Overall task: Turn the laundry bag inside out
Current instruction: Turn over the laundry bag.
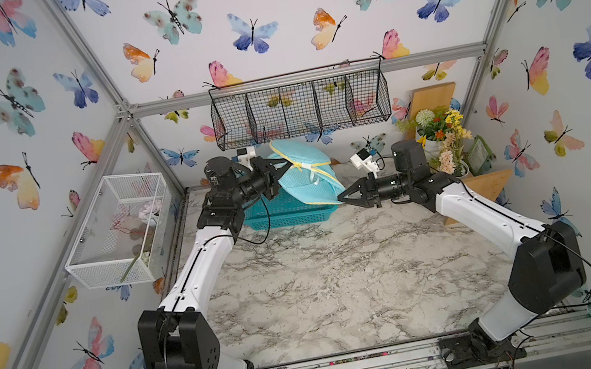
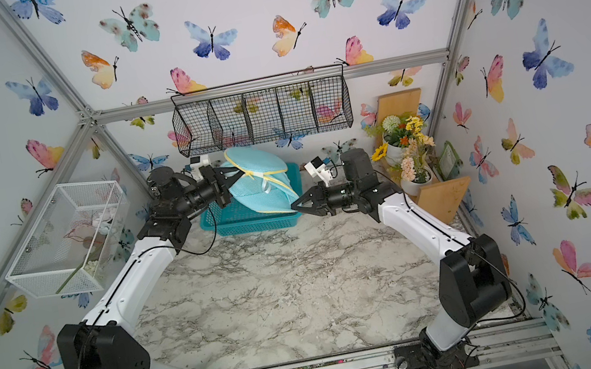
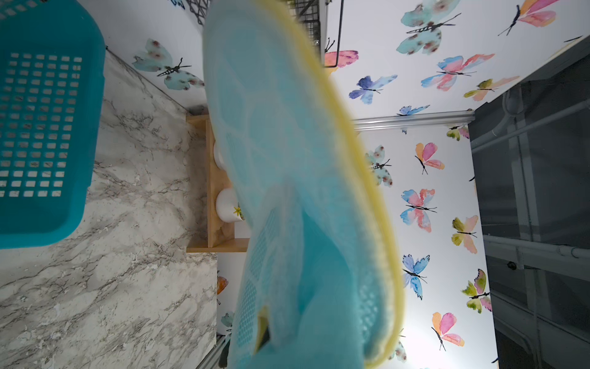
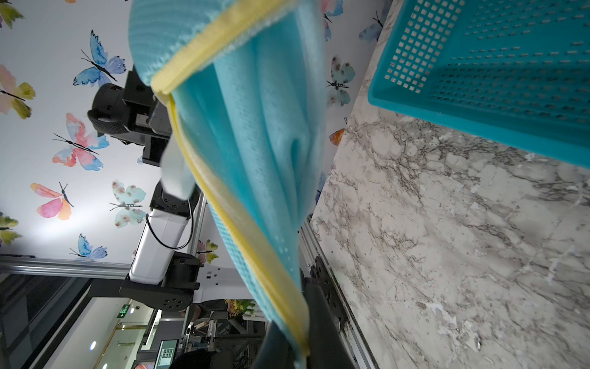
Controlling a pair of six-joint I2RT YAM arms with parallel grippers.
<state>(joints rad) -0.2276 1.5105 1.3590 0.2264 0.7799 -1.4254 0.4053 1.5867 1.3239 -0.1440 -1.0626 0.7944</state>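
left jaws: the left gripper (image 1: 279, 167) is pinched shut on the laundry bag (image 1: 304, 175) at its upper edge, above the teal basket (image 1: 291, 217).
right jaws: the right gripper (image 1: 342, 198) is clamped on the bag's yellow piping (image 4: 245, 239), just beside the basket's rim.
why: likely two opposite holds spread the mesh over the basket, ready for turning.
count: two grippers, one bag, one basket.
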